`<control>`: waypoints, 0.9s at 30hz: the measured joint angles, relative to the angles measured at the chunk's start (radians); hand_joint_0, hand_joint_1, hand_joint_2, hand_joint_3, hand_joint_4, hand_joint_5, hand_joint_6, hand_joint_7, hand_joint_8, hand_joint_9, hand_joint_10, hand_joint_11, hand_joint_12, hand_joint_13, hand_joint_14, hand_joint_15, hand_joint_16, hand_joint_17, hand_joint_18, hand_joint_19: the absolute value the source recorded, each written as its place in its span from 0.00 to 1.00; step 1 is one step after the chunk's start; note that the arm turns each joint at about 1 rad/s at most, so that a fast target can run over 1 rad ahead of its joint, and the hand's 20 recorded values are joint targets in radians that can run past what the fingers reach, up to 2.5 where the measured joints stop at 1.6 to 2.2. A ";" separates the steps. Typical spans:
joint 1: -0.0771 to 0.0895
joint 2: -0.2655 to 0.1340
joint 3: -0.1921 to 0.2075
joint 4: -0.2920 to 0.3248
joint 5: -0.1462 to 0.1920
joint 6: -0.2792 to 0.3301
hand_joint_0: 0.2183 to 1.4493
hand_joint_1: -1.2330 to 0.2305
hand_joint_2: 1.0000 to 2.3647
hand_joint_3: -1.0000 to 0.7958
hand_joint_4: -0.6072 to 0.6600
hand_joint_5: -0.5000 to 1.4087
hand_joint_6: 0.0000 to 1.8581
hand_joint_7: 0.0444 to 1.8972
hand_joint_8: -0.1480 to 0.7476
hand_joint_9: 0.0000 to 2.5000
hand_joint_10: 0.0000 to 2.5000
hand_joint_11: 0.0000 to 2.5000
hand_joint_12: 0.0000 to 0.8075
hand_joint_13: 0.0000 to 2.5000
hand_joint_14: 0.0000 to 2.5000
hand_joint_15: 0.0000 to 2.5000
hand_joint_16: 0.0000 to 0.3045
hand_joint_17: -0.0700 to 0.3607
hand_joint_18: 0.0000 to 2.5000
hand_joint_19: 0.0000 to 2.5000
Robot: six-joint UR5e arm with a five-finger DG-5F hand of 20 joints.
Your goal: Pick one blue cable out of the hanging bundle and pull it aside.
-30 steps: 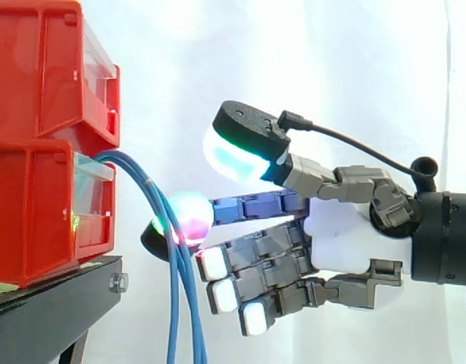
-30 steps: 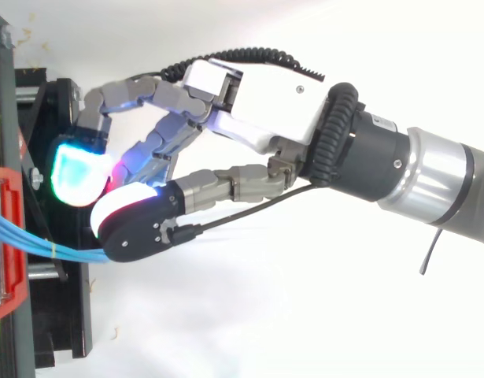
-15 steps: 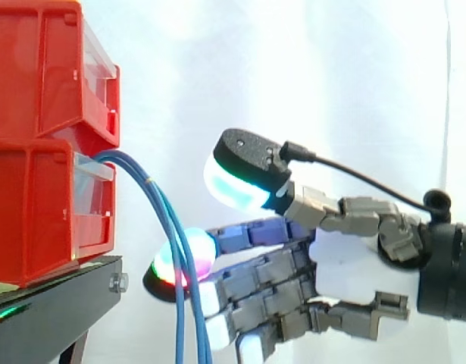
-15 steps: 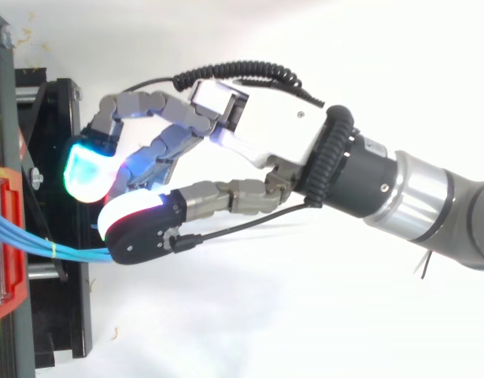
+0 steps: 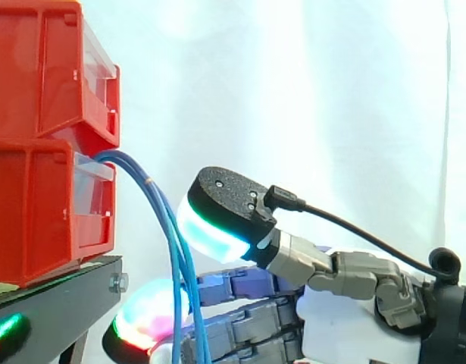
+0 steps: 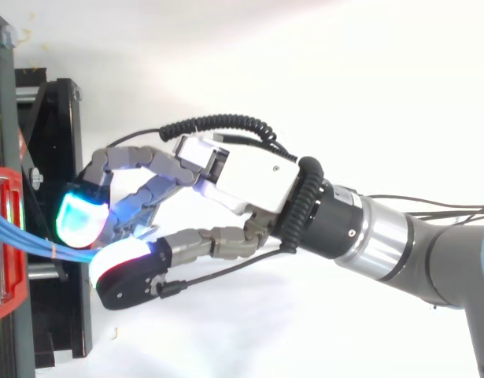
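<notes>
Bins: two stacked red plastic bins point(image 5: 43, 144), boxy and glossy, with clear front panels.
Stand: black stand point(image 5: 58, 303) under the bins, matt, with a bolt head on its edge.
Cables: bundle of thin blue cables point(image 5: 166, 227), smooth and round, left the lower bin's front, arched over and hung down just beside the stand.
Robot hand: white-and-grey jointed robot hand point(image 6: 242, 177) sat low, right of the bins, against the bundle; the cables crossed it.
Grasp: could not tell whether clamped or loose.
Backdrop: white curtain point(image 5: 308, 91), softly folded.
</notes>
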 measured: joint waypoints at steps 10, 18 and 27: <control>0.016 -0.006 0.011 -0.009 0.007 0.031 0.18 0.46 0.00 0.28 0.69 0.19 0.27 0.58 0.55 0.41 0.01 0.28 0.48 0.41 0.01 0.26 0.21 0.49 0.39 0.27; 0.017 -0.004 0.038 -0.035 0.005 0.075 0.22 0.45 0.00 0.28 0.64 0.20 0.27 0.64 0.54 0.42 0.01 0.30 0.46 0.41 0.01 0.28 0.19 0.47 0.38 0.28; 0.011 0.031 0.054 -0.135 -0.001 0.101 0.27 0.40 0.00 0.31 0.57 0.19 0.37 0.55 0.53 0.43 0.01 0.31 0.43 0.41 0.01 0.28 0.17 0.44 0.38 0.29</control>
